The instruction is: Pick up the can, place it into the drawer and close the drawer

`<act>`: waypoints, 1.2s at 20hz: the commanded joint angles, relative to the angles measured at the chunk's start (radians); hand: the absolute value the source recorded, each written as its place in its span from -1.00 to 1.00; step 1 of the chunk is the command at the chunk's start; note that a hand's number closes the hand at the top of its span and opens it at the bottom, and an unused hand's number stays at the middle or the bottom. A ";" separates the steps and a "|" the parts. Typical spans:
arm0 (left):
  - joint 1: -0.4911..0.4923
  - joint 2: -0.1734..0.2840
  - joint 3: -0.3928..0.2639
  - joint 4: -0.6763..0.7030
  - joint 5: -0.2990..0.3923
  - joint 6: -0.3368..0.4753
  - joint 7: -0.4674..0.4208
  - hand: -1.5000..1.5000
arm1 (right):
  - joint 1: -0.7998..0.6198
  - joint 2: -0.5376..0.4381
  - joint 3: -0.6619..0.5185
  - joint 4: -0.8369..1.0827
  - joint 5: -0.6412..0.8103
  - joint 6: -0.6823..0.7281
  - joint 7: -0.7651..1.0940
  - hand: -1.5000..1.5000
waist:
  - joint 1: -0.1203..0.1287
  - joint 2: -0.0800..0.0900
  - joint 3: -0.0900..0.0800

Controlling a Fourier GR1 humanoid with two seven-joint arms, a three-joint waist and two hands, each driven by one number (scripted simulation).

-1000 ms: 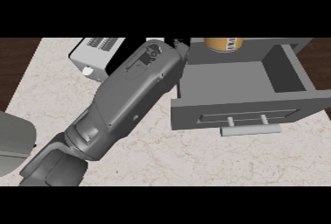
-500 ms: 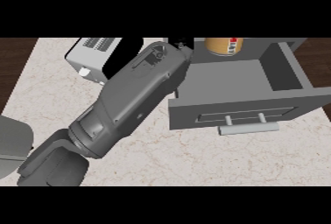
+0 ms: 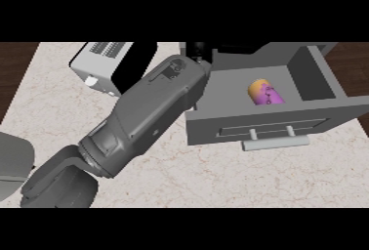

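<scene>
can [image 3: 265, 93] now lying on its side inside the drawer [image 3: 274, 128].
hand [image 3: 196, 51] is hovering behind it, over the back of the drawer, grip hidden, can't tell; clearing away before pushing the handle [image 3: 275, 143] squarely.

Drawer [image 3: 277, 128] open at approx. 2 o'clock on counter [image 3: 216, 180], w/ can [image 3: 265, 93] lying on its side in it. Toaster [image 3: 108, 66] at 11 o'clock, behind the forearm [image 3: 148, 117], which runs from 8 o'clock up to drawer's back left corner.
</scene>
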 commanded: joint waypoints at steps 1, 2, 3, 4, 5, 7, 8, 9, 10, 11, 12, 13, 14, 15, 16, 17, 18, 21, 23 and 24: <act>-0.009 0.000 -0.026 0.004 0.049 0.046 -0.010 -1.00 | -0.015 -0.017 0.002 -0.043 -0.017 -0.031 0.044 -1.00 | -0.010 0.001 0.000; -0.026 0.000 -0.025 0.041 0.040 0.010 -0.011 -1.00 | -0.037 -0.029 0.005 -0.019 0.008 -0.038 0.045 -1.00 | 0.001 0.003 0.000; -0.029 0.000 -0.011 0.032 0.063 0.023 -0.022 -1.00 | -0.022 -0.018 -0.001 -0.009 0.004 -0.011 0.017 -1.00 | -0.009 0.004 0.000; -0.043 0.000 -0.039 0.013 0.066 0.063 -0.009 -1.00 | -0.007 -0.009 -0.016 0.019 0.001 0.018 -0.021 -1.00 | -0.017 0.001 0.001; -0.009 0.000 -0.049 0.013 0.069 0.043 -0.040 -1.00 | 0.002 0.021 0.013 -0.013 0.029 0.012 -0.010 -1.00 | -0.009 0.002 0.000; 0.000 0.000 -0.065 0.012 0.085 0.050 -0.036 -1.00 | 0.007 0.011 0.014 -0.017 0.009 0.013 0.010 -1.00 | -0.005 0.000 0.000; 0.029 0.000 -0.046 0.004 0.096 0.040 -0.097 -1.00 | 0.018 0.036 0.045 -0.030 0.022 0.019 -0.001 -1.00 | -0.006 0.002 0.000; -0.041 0.000 -0.032 0.035 0.097 0.028 -0.055 -1.00 | -0.007 0.031 0.014 0.000 0.037 0.014 -0.029 -1.00 | 0.005 0.000 0.000; 0.015 0.000 -0.038 0.017 0.114 0.025 -0.091 -1.00 | -0.015 0.009 -0.015 -0.005 0.026 0.021 -0.052 -1.00 | -0.002 0.001 0.000; -0.039 0.000 -0.024 0.041 0.118 0.043 -0.077 -1.00 | -0.041 0.004 0.006 -0.009 0.115 0.044 -0.091 -1.00 | -0.010 0.008 0.001; 0.000 0.000 -0.046 -0.002 0.116 0.045 -0.093 -1.00 | -0.052 -0.029 -0.029 -0.044 0.136 0.053 -0.126 -1.00 | 0.003 0.000 0.000; -0.004 0.000 -0.044 0.002 0.116 0.043 -0.095 -1.00 | -0.033 -0.036 -0.025 -0.130 0.160 0.046 -0.102 -1.00 | 0.002 -0.002 -0.001; -0.005 0.000 -0.017 0.011 0.124 0.000 -0.124 -1.00 | -0.086 -0.075 -0.041 -0.070 0.222 0.050 -0.139 -1.00 | 0.018 0.006 -0.001; -0.045 0.000 -0.011 0.028 0.123 0.017 -0.112 -1.00 | -0.056 -0.074 -0.028 -0.105 0.231 0.081 -0.143 -1.00 | 0.012 0.002 -0.001; 0.002 0.000 -0.017 0.010 0.140 0.015 -0.158 -1.00 | -0.084 -0.067 0.009 -0.089 0.248 0.099 -0.171 -1.00 | 0.005 0.008 0.000; -0.013 0.000 -0.022 0.023 0.137 -0.006 -0.160 -1.00 | -0.071 -0.042 0.027 -0.108 0.259 0.106 -0.182 -1.00 | 0.006 0.005 0.000; -0.001 0.000 -0.032 0.010 0.146 0.014 -0.172 -1.00 | -0.100 -0.056 0.031 -0.120 0.264 0.085 -0.169 -1.00 | 0.010 0.003 -0.001; -0.006 0.000 -0.026 -0.008 0.149 -0.008 -0.191 -1.00 | -0.155 -0.070 0.067 -0.109 0.406 0.082 -0.208 -1.00 | 0.045 -0.001 -0.001; -0.034 0.000 -0.051 -0.024 0.163 0.058 -0.184 -1.00 | -0.178 -0.066 0.127 -0.151 0.477 0.079 -0.196 -1.00 | 0.032 0.000 -0.001; -0.047 0.000 -0.036 0.000 0.167 0.031 -0.192 -1.00 | -0.225 -0.092 0.153 -0.158 0.504 0.058 -0.151 -1.00 | 0.038 0.005 -0.002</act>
